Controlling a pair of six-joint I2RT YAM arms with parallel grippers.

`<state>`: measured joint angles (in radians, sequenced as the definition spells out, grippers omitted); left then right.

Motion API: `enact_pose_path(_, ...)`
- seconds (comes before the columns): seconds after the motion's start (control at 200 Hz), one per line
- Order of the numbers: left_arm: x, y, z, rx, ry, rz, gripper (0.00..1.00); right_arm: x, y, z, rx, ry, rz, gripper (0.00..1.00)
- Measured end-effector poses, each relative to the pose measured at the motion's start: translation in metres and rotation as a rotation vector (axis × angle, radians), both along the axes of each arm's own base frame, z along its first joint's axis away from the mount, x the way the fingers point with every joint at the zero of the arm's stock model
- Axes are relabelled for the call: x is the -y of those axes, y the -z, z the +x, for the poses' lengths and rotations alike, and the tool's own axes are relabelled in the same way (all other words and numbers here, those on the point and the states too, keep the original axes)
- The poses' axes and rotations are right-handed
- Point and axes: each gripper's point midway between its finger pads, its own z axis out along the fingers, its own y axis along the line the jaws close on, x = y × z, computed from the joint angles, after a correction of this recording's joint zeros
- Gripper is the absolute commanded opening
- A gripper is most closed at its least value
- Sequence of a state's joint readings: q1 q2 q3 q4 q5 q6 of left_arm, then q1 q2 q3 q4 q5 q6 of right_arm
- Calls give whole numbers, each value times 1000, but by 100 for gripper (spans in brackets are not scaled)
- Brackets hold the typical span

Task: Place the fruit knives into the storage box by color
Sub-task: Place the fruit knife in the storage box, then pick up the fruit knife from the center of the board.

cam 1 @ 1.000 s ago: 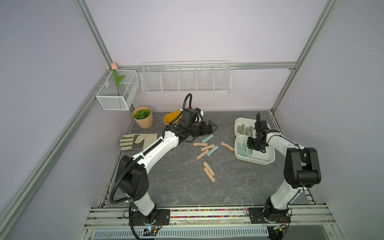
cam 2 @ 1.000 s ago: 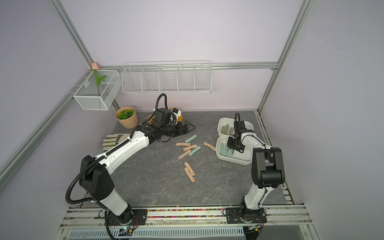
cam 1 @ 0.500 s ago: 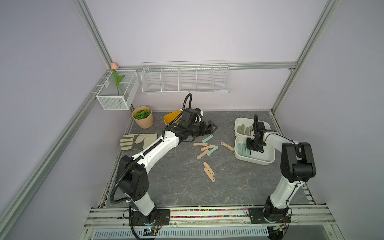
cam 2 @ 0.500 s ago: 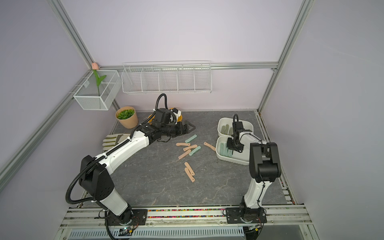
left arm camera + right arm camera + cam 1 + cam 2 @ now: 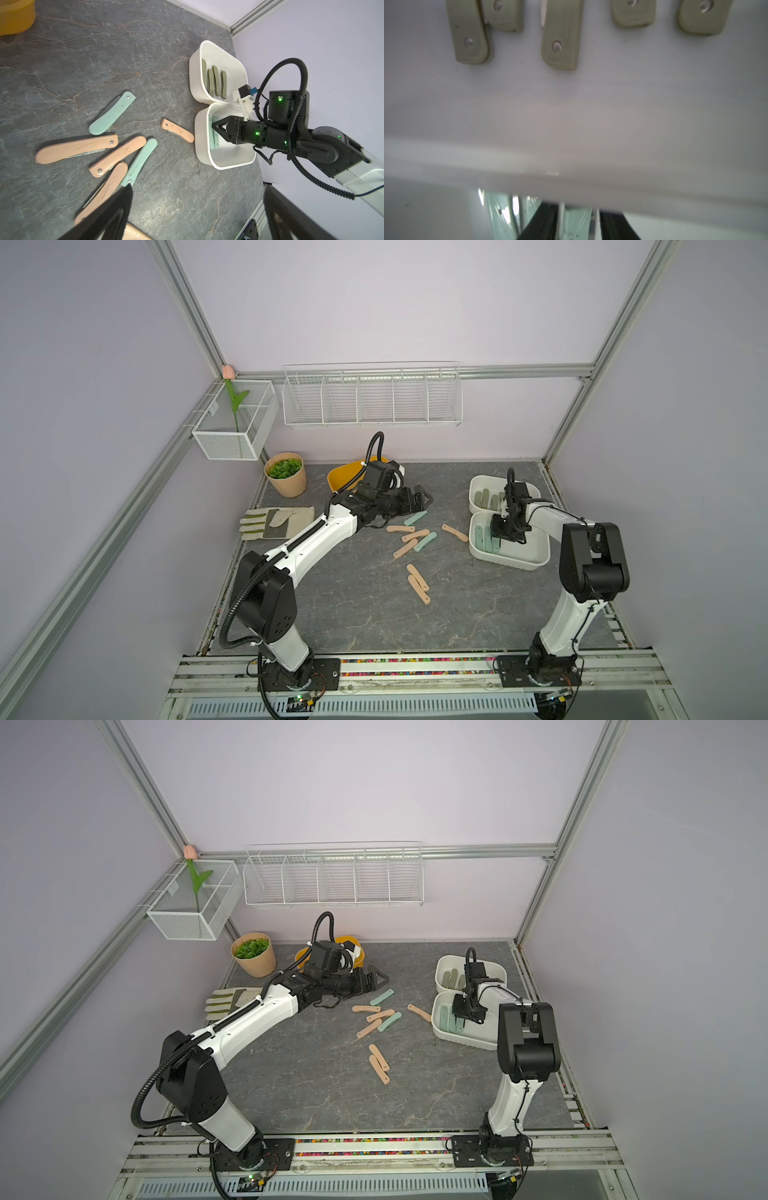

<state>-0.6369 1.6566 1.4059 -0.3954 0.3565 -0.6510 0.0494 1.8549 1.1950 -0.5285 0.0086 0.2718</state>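
Right gripper (image 5: 213, 125) straddles a pale mint plastic knife (image 5: 575, 224) in the white box (image 5: 228, 166); I cannot tell clamping. Left gripper (image 5: 424, 498): spread.

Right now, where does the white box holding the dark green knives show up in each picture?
Both top views: the white box sits at the table's far right, behind the mint-knife box.
Left wrist view: it is next to the box that the right claw reaches into.
Right wrist view: its floor fills most of the picture.
Shared landmark: the olive green knives lying in it, seen in all four views.
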Motion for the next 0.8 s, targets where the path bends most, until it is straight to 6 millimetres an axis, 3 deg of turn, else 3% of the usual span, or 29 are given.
enact_pose_path(0.11,-6,2,-5,1,-10,9,99,-2,-17,-2,32,5,18,42)
enact_pose_path(0.3,-22,0,-17,17,-35,21,99,-21,-75,-7,160,-9,65,63)
enact_pose_path(0.47,-39,2,-28,30,-62,36,99,-80,-107,-24,211,-135,88,78)
enact_pose_path(0.65,-71,8,-22,24,-129,44,99,-144,-122,-41,216,-257,106,85)
enact_pose_path(0.8,-99,4,-14,36,-189,47,99,-183,-123,-35,208,-298,84,87)
